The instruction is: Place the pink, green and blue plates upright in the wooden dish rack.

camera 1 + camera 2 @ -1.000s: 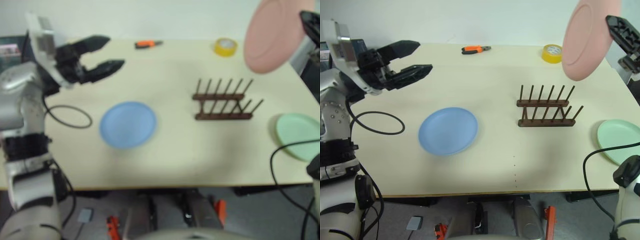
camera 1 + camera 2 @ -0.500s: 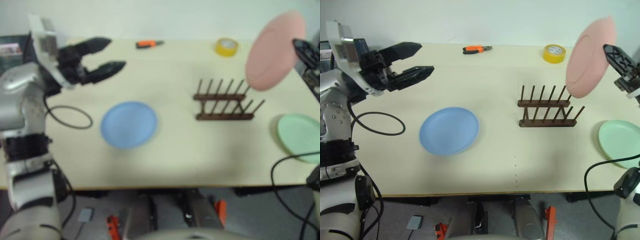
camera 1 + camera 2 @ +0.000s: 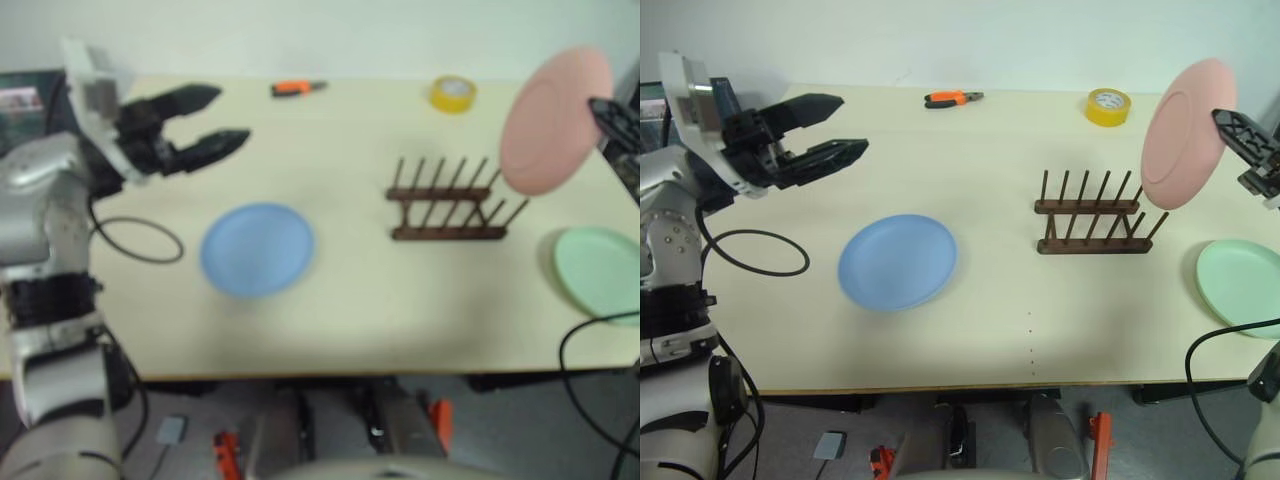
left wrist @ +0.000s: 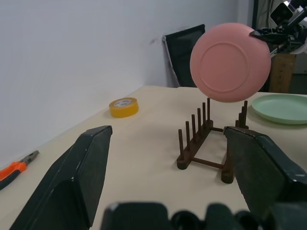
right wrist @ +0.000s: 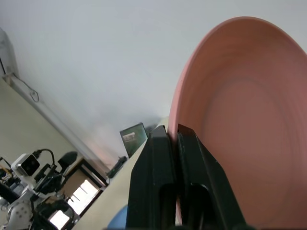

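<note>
My right gripper (image 3: 1230, 124) is shut on the rim of the pink plate (image 3: 1180, 132), holding it upright in the air just above the right end of the wooden dish rack (image 3: 1092, 216). The rack stands empty on the table. The blue plate (image 3: 897, 262) lies flat left of centre. At the table's right edge the green plate (image 3: 1242, 286) lies flat. My left gripper (image 3: 843, 125) hovers open over the far left of the table, with nothing between its fingers. In the left wrist view the pink plate (image 4: 230, 62) hangs over the rack (image 4: 206, 143).
A roll of yellow tape (image 3: 1107, 106) and orange-handled pliers (image 3: 951, 98) lie near the table's far edge. A black cable loop (image 3: 750, 251) rests on the left side. The table (image 3: 1020, 330) ends close in front.
My right gripper has come down and toward me with the pink plate, bringing it closer to the rack's right end. The left gripper has stayed in place.
</note>
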`<state>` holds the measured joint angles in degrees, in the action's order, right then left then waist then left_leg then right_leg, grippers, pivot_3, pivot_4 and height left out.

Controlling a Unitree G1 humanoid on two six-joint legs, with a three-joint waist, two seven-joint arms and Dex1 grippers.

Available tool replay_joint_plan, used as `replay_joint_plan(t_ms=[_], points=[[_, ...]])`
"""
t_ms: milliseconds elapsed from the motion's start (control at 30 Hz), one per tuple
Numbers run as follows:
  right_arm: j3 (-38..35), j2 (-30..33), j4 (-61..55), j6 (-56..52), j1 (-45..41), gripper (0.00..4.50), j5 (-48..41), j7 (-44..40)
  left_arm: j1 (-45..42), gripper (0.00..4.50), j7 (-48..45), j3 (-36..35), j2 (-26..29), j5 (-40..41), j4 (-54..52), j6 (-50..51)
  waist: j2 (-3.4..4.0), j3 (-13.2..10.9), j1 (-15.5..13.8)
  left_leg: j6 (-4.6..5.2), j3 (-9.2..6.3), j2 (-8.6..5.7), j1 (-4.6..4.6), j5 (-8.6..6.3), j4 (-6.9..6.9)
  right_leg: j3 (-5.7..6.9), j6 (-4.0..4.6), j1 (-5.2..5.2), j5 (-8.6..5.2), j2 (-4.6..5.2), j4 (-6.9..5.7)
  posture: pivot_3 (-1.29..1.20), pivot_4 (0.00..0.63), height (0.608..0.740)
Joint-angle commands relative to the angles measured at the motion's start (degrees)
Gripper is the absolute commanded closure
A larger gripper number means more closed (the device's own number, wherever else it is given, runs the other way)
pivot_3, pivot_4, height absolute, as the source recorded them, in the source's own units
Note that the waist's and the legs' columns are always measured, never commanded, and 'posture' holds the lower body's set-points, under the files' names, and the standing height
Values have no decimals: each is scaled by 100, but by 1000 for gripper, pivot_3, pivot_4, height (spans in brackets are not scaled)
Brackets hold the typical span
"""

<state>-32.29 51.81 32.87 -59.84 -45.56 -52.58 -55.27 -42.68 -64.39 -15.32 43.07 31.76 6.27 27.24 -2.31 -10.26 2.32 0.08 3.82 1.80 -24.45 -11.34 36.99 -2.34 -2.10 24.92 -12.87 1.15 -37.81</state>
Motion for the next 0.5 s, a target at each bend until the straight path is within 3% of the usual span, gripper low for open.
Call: replay_joint_plan(t_ms=[33,500], points=[[-20,211,-10,138,-159,4500,63,-196,-12,417,38,-114,113,166,-262,-3,0,0,-2,0,0,0,0,0,0,0,0,0,0,0,1,0,150,740],[143,102,53,165,-152,4500,213,-391,-2,417,101,-68,157,196,-264,-27,0,0,-1,0,0,0,0,0,-1,0,0,0,0,0,3,0,150,740]])
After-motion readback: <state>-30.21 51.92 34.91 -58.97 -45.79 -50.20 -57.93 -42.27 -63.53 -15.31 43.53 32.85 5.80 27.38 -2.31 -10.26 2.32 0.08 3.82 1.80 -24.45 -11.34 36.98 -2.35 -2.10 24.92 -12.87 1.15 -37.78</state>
